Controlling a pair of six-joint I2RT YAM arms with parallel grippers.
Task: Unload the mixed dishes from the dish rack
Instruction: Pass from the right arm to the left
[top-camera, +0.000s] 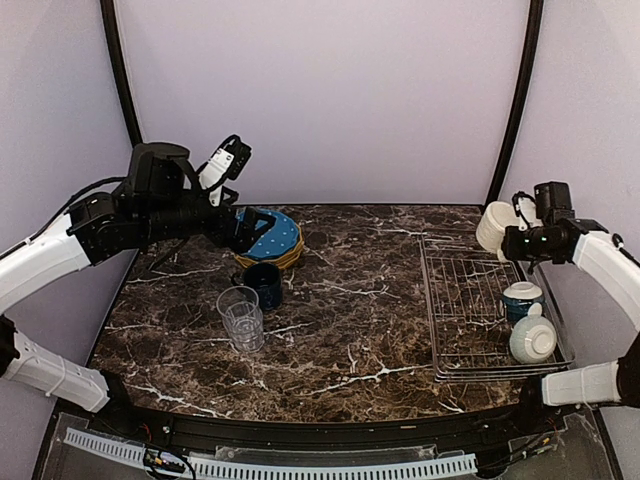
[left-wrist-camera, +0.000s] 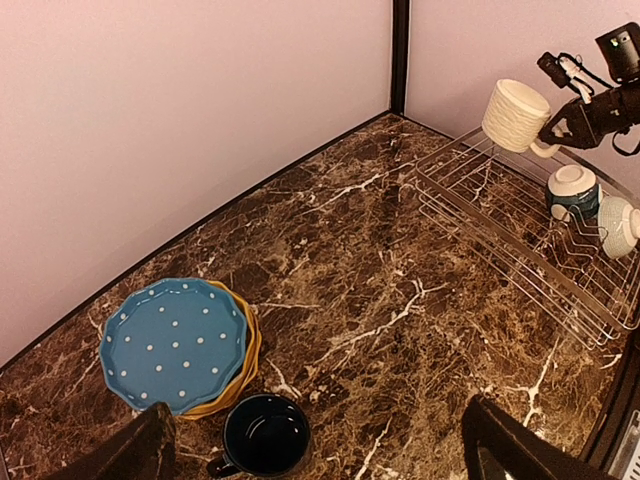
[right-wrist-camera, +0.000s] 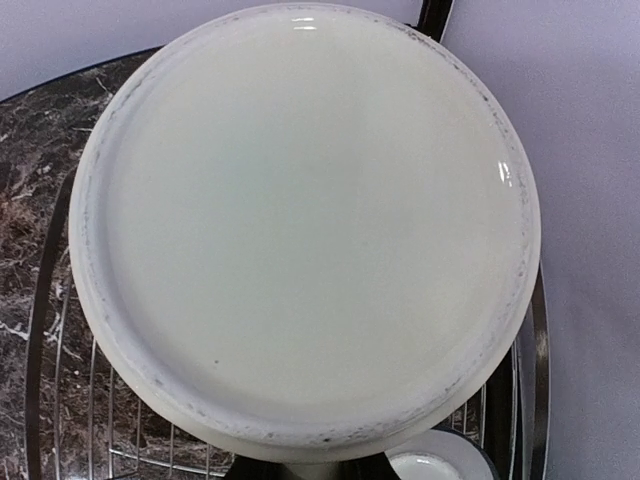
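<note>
Nearest, two cups (top-camera: 532, 338) sit in the rack (top-camera: 465, 290), in our judgement not yet unloaded. Glass (top-camera: 241, 318), cup (top-camera: 265, 282) and stacked plates (top-camera: 270, 238) stand on the desk (top-camera: 380, 320). The left pincer (left-wrist-camera: 320, 445) stands apart. Farthest, the right pincer (top-camera: 512, 243) clamps the mug (top-camera: 495, 226) above the rack.

No legible text, labels, brands or numbers, cream mug (top-camera: 495, 226) and dish rack (top-camera: 465, 290) unmarked

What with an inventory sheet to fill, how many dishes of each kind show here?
Plates: 2 showing, blue dotted plate on yellow plate
Cream mug: 1
Dark blue cup: 1
Clear glass: 1
Cups in the rack: 2
Total: 7
</note>
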